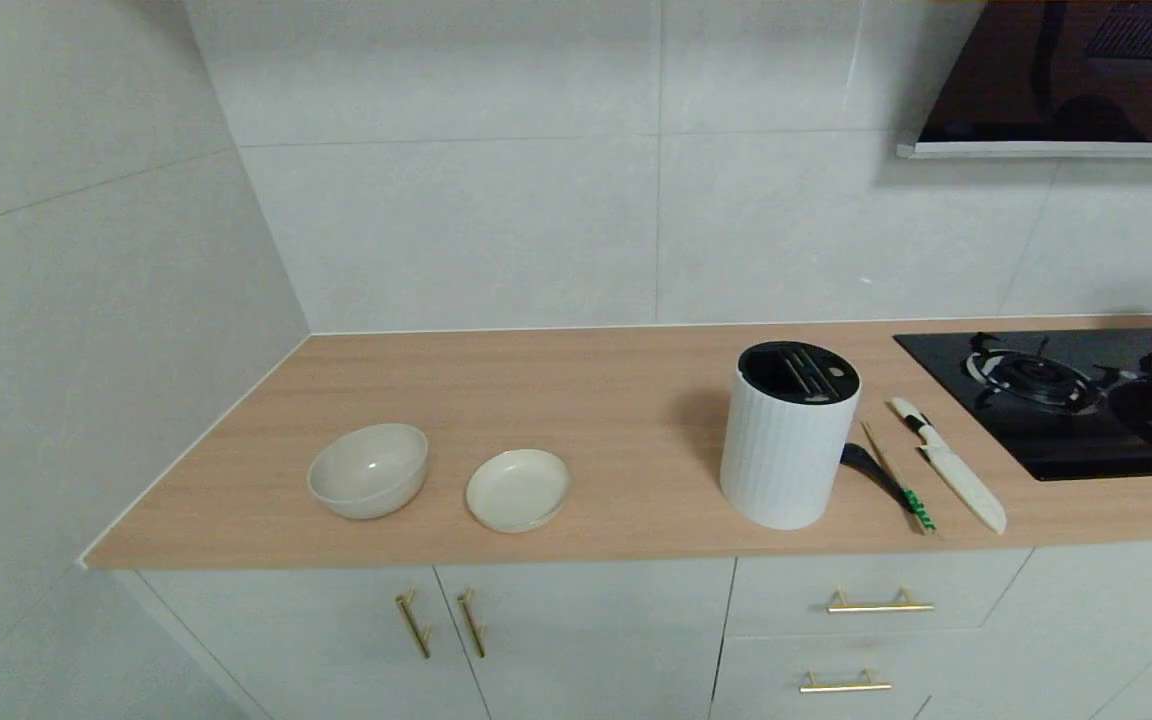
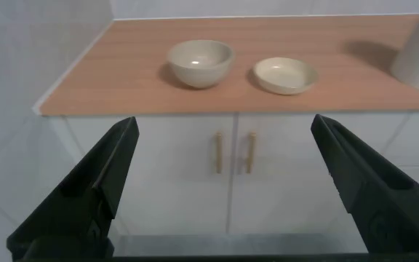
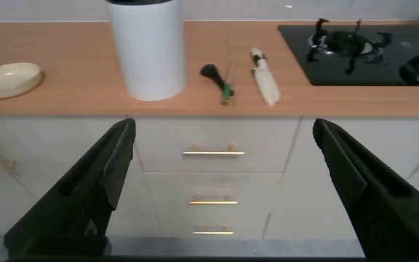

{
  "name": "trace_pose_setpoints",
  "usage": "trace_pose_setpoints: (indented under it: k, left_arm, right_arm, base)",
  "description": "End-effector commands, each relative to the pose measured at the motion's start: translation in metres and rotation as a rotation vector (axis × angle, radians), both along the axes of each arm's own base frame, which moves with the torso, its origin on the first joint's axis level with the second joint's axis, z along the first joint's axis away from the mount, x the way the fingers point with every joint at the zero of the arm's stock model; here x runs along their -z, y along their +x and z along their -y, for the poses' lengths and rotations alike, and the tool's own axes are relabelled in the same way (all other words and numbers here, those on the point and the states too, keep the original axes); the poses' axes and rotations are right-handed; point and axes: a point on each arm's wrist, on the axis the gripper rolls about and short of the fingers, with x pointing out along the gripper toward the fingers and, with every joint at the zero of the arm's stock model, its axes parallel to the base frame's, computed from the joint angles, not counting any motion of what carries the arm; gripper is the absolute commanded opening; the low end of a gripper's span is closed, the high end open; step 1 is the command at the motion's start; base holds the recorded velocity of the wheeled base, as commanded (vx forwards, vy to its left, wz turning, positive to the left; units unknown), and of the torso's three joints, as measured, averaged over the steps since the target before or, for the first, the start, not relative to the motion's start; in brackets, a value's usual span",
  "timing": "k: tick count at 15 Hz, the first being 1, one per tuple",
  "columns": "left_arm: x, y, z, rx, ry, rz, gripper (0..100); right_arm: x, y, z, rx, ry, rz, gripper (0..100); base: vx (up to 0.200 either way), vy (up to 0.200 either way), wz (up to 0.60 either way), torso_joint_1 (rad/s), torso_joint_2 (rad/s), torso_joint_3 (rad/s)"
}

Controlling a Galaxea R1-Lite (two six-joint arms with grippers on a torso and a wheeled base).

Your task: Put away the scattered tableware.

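Head view shows a wooden worktop (image 1: 556, 380) with a white ribbed holder (image 1: 788, 450) standing upright on it. The holder has a black slotted top.

On the robot's left of the holder, well apart from it, lie two pale pieces near the worktop's front edge. A shallow dish (image 1: 518, 489) is the nearer one. A deeper bowl (image 1: 368, 470) sits beyond it, farther from the holder. Both are right way up and do not touch each other.

On the holder's right, a black spoon (image 1: 868, 467) lies with its head just beside the holder's base. A pair of chopsticks (image 1: 898, 478) with green-marked ends lies close along the spoon's handle; whether they touch it cannot be told. A white-handled knife (image 1: 948, 465) lies a little farther from the holder, apart from the chopsticks. A black gas hob (image 1: 1036, 400) is farther right again.

The left hand (image 2: 224, 131) hangs in front of the worktop's edge, left of the holder and facing the cupboard doors (image 2: 231, 189) below the bowl and dish. Its dark fingers (image 2: 97, 189) are spread wide and grip nothing.

The right hand (image 3: 224, 131) hangs before the drawers (image 3: 213, 153) beneath the holder. It too is spread wide with nothing between its fingers.
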Motion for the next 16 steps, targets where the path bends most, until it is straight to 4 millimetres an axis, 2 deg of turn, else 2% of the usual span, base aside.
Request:
trace_pose_setpoints:
  k: [1,16]
  left_arm:
    - [0.0,0.0001,0.0,0.0,-0.001,-0.002,100]
    - [0.0,0.0001,0.0,0.0,0.001,-0.002,100]
  right_arm:
    - [0.0,0.0001,0.0,0.0,0.0,-0.001,100]
    - [0.0,0.0001,0.0,-0.002,-0.001,-0.001,100]
  base:
    - [0.0,0.2,0.0,-0.002,0.0,0.007]
    - [0.0,0.2,0.0,0.002,0.0,0.005]
